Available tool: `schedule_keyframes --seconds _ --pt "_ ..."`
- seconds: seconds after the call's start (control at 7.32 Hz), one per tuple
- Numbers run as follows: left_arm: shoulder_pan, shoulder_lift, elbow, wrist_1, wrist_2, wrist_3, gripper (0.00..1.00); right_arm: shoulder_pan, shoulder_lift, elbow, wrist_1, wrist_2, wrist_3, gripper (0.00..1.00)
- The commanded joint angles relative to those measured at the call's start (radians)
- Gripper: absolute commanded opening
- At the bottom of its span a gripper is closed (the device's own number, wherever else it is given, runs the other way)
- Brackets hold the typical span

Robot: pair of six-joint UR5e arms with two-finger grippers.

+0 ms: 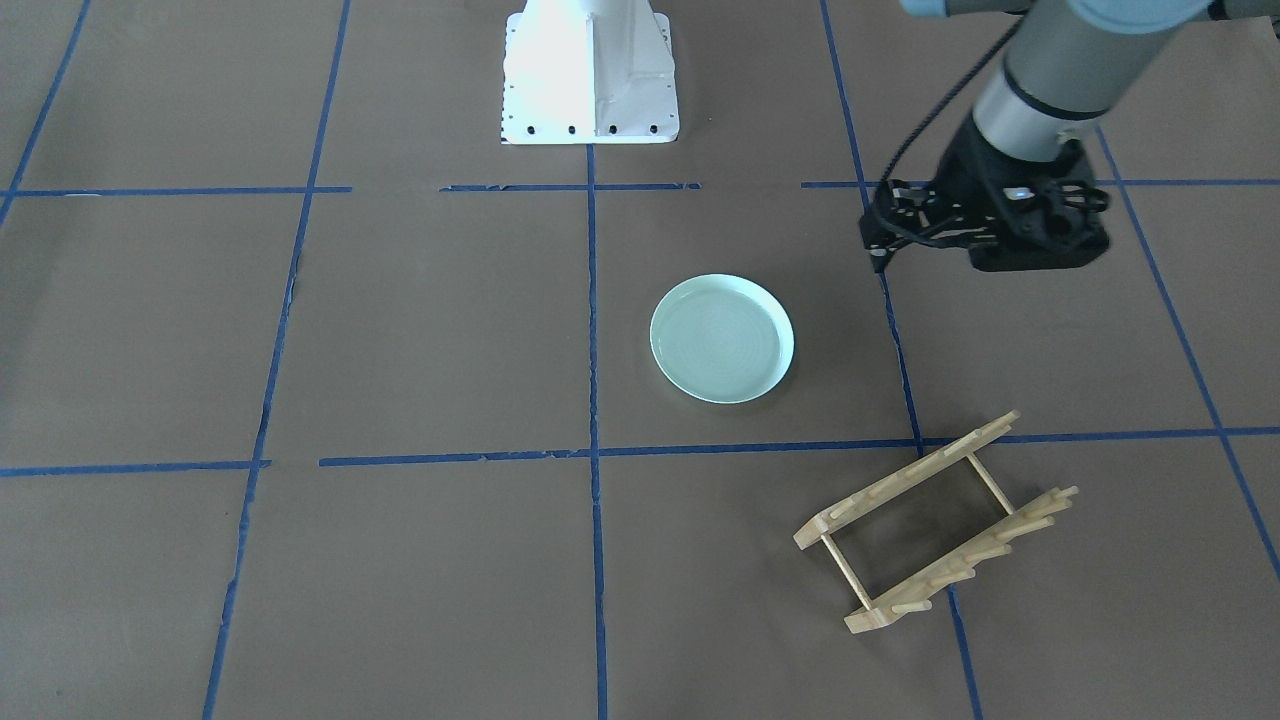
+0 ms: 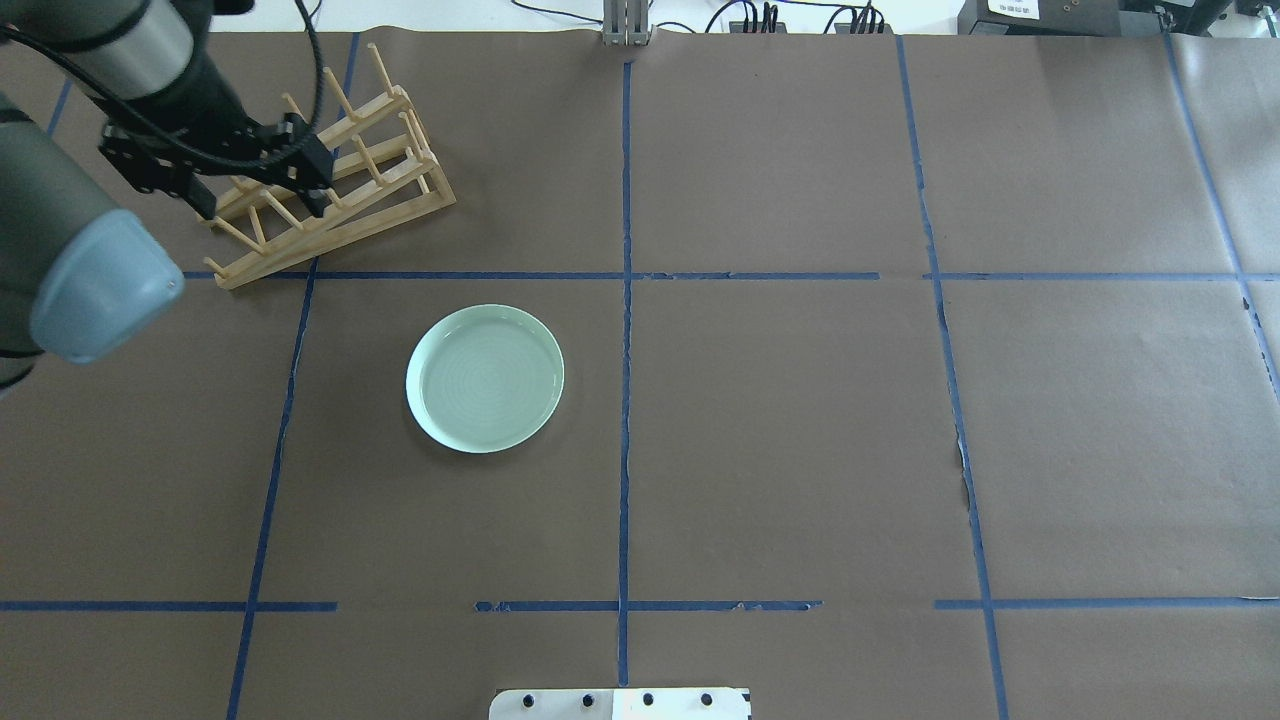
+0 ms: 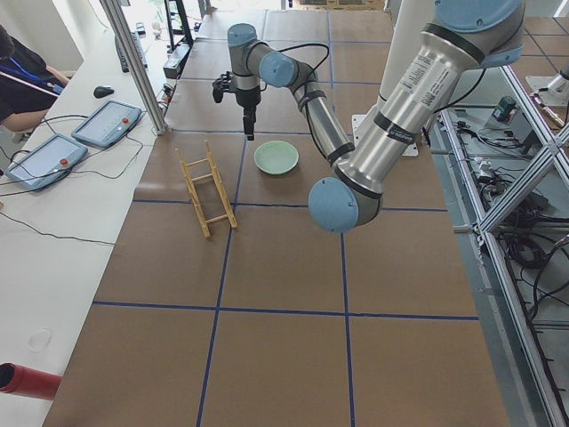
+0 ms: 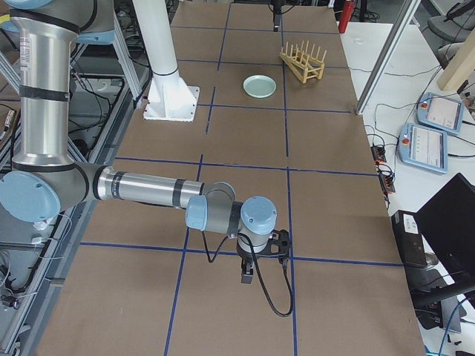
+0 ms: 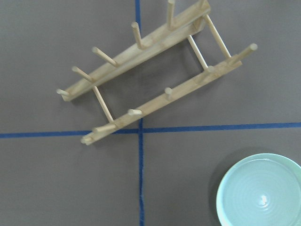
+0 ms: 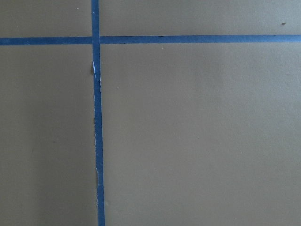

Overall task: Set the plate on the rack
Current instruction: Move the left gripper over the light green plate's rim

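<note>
– Where was the plate (image 2: 485, 378)?
– Flat on the table (image 2: 800, 420), right side up, near the middle and just on the left arm's side of the centre tape line (image 2: 626, 400). Nothing touched it.
– And the rack (image 2: 340, 238)?
– It stood upright on the table, farther from the robot than the plate and apart from it. It sat askew to the blue grid, one rail beside a tape crossing, with no plate in it.
– What was the left gripper (image 2: 262, 205) doing?
– It hung in the air beside the rack, pointing down, its fingers spread and empty. Its wrist camera looked down on the whole rack and on part of the plate's rim.
– And the right gripper (image 4: 247, 278)?
– It was low over bare table, well away from both things. Only the side camera caught it, so I could not tell whether it was released or clenched
</note>
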Motion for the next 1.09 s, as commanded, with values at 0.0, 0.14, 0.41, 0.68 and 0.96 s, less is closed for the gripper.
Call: schedule_keyframes --seconds 0.0,0.14,0.41,0.68,0.96 --pt "0.133 -0.081 0.057 -0.048 0.004 -0.211 1.00 0.000 0.000 0.000 0.000 0.000 0.000 1.00" --pt "0.164 -0.128 0.134 -0.061 0.011 -0.232 1.00 0.000 0.000 0.000 -0.002 0.000 -0.002 1.00" --pt "0.218 -0.212 0.309 -0.111 0.018 -0.285 1.00 0.000 0.000 0.000 0.000 0.000 0.000 1.00" --pt "0.313 -0.203 0.385 -0.241 0.114 -0.400 1.00 0.000 0.000 0.000 0.000 0.000 0.000 1.00" --pt "0.333 -0.206 0.476 -0.354 0.157 -0.476 1.00 0.000 0.000 0.000 0.000 0.000 0.000 1.00"
